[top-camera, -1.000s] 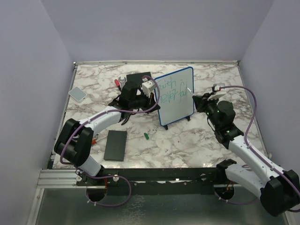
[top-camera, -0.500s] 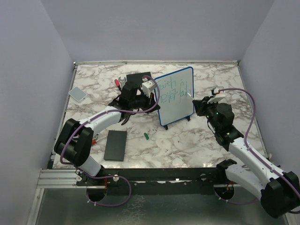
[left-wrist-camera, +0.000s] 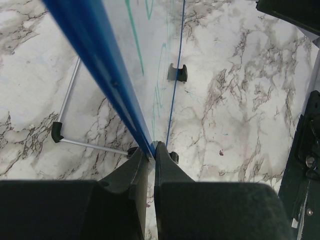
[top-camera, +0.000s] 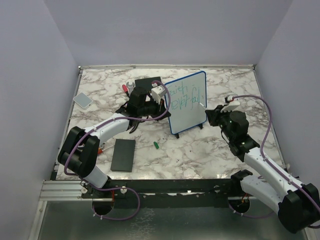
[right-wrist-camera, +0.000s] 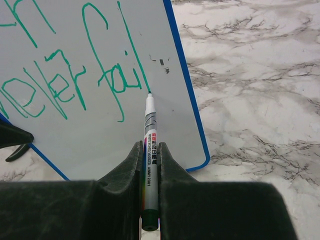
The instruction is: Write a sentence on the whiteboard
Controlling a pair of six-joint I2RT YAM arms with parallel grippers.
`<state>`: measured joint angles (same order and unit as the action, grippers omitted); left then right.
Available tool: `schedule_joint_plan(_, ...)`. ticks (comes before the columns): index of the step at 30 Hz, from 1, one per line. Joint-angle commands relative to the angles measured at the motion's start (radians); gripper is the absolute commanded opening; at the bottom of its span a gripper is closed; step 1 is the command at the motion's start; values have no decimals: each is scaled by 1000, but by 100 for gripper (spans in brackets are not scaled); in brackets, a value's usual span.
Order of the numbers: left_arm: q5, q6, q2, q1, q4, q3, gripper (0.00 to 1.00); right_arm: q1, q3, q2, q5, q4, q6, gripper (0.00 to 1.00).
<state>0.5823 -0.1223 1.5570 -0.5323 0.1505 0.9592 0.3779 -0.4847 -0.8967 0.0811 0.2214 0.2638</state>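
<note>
Whiteboard [top-camera: 186,102] stands upright on its black feet, far-centre of the marble table [top-camera: 200,150], white face turned toward the right arm. Left gripper [left-wrist-camera: 151,149] is pinched narrow on the board's blue frame edge. I judge this a brace, so pen pressure neither tips nor skids the board. Right gripper [right-wrist-camera: 150,148] is clamped on a green whiteboard marker [right-wrist-camera: 149,117], barrel lying along the fingers, tip forward, which points the nib at the writing face. The nib sits at the foot of the last long stroke of the sentence [right-wrist-camera: 65,85], two green lines, the lower ending "fail". Contact or hairline gap: cannot tell. A small green cap [top-camera: 156,145] lies loose on the table in front of the board, apart from both arms.
</note>
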Motion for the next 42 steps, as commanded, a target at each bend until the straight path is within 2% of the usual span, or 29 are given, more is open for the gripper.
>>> schedule_joint_plan(1, -27, 29, 18, -5, -81, 0, 0, -2, 17, 5, 17, -45, 7, 1)
schedule_joint_plan(10, -27, 29, 17, -5, -81, -2, 0, -2, -18, 9, 74, -28, -25, 0)
schedule_joint_plan(20, -27, 29, 17, -6, -81, 0, 0, -3, -48, 81, 64, -12, -30, 1)
schedule_joint_plan(34, -27, 31, 17, -6, -81, -2, 0, -2, -95, -5, 114, 108, -85, 0)
schedule_joint_plan(42, -26, 33, 18, -6, -81, -2, 0, -2, -104, -50, 82, 130, -98, 1)
